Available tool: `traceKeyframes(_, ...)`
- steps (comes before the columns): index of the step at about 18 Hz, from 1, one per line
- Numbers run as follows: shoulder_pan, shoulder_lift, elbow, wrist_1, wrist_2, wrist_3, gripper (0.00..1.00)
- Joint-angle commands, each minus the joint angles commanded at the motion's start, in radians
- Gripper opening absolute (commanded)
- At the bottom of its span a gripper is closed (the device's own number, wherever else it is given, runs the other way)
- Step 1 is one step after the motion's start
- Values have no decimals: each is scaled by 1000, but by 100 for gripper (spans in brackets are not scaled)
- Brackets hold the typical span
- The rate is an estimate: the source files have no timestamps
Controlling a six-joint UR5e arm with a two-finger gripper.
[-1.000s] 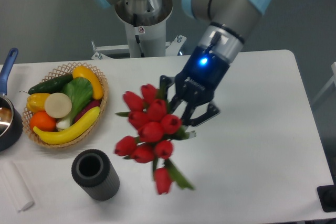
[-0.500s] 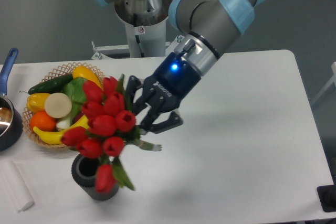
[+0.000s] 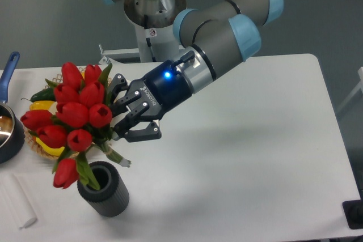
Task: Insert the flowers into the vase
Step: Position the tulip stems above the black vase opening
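The flowers [image 3: 74,114], a bunch of red tulips with green leaves and stems, hang in the air at the left, over the wicker basket and just above the vase. My gripper [image 3: 120,122] is shut on their stems from the right. One low tulip and a leaf dip to the rim of the vase [image 3: 104,188], a short dark grey ribbed cylinder standing upright near the table's front left. The stem ends stick out below my gripper, right of the vase opening.
A wicker basket [image 3: 34,145] of fruit and vegetables sits behind the flowers, mostly hidden. A dark pot with a blue handle [image 3: 8,126] is at the left edge. A white cloth [image 3: 17,202] lies front left. The arm's base [image 3: 150,26] stands behind the table.
My gripper has carried the flowers leftward and turned them more upright. They went from mid-table to above the basket and the vase.
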Motion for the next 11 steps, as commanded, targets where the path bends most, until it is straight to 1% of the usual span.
traceKeyframes(3, -11, -20, 2, 0, -52, 2, 33)
traceKeyframes(4, -12, -29, 11, -2, -55, 2, 33)
traceKeyframes(9, -43, -123, 90, -3, -57, 2, 33)
traceKeyframes(11, -48, -136, 95, -3, -57, 2, 33)
